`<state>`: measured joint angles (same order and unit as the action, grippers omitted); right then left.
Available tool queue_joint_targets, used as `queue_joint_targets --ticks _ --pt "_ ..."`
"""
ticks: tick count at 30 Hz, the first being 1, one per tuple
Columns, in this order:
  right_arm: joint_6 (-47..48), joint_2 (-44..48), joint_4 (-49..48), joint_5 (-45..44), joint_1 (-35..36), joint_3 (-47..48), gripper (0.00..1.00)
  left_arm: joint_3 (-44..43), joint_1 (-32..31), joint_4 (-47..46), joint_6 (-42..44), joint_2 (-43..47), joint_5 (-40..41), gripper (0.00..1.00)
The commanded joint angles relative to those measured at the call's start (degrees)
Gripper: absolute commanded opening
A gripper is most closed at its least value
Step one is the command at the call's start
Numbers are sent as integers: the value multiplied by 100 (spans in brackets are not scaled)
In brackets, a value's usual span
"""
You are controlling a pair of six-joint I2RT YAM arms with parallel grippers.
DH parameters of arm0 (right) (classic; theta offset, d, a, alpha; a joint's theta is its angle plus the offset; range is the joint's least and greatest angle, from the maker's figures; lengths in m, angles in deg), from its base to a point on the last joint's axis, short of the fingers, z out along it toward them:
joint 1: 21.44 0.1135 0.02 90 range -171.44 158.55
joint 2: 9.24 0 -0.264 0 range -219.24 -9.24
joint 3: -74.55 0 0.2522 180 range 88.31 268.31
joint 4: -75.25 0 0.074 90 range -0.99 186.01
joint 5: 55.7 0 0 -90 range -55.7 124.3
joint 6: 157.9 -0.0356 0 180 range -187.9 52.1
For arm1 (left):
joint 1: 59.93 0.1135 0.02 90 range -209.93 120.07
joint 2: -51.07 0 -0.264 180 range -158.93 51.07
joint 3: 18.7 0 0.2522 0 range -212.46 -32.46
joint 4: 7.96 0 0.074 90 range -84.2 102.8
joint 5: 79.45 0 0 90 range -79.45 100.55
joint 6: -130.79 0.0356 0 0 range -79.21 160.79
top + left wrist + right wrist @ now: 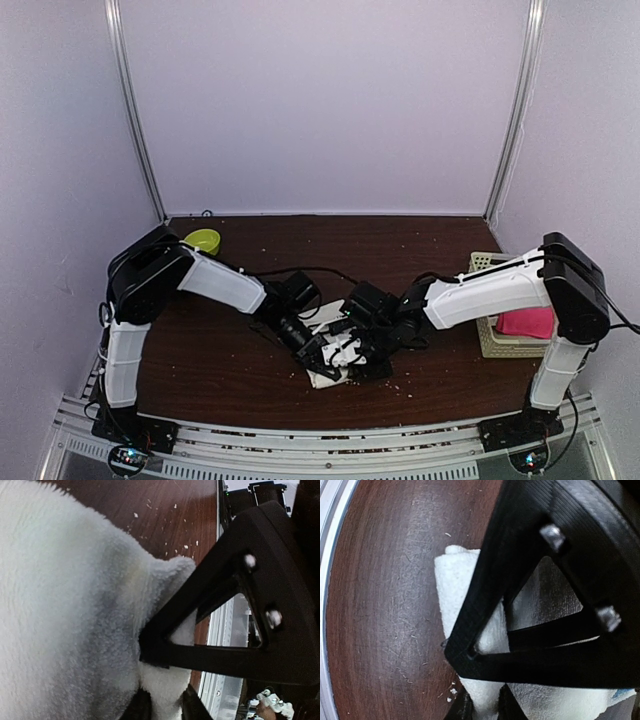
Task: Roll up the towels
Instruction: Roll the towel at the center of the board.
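The cream towel lies bunched on the dark table, mid-front, between both grippers. My left gripper is opening on its left part; in the left wrist view fluffy cloth fills the frame and a fold sits between the fingers. My right gripper is shut on its right part; the right wrist view shows the towel pinched between the fingers, with a blue mark at the lower right. The pink towel lies in the basket at the right.
A cream slatted basket stands at the table's right edge. A yellow-green bowl sits at the back left. Crumbs dot the table surface. The metal front rail runs along the near edge.
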<state>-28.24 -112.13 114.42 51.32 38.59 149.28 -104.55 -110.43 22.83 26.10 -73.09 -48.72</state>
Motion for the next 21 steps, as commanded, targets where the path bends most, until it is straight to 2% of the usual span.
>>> queue_joint_targets --ticks 1,5,11,16,19,21 --pt "38 -240 754 483 18 91 14 -185 150 724 638 549 1392 32" --pt "-56 -456 1596 1367 -119 422 13 -43 412 790 769 1497 2502 35" --pt "94 -1644 3236 2878 -603 1585 12 640 550 222 621 2955 3957 37" --pt "-229 -2451 3888 3112 -859 2427 14 1487 -167 -788 1227 4642 5269 37" --pt "-677 -3069 4196 3017 -975 3158 15 1985 -839 -1210 1999 5342 5883 46" --pt "-696 -3343 4409 2953 -996 3429 15 2003 -1222 -1135 2384 5398 5904 49"
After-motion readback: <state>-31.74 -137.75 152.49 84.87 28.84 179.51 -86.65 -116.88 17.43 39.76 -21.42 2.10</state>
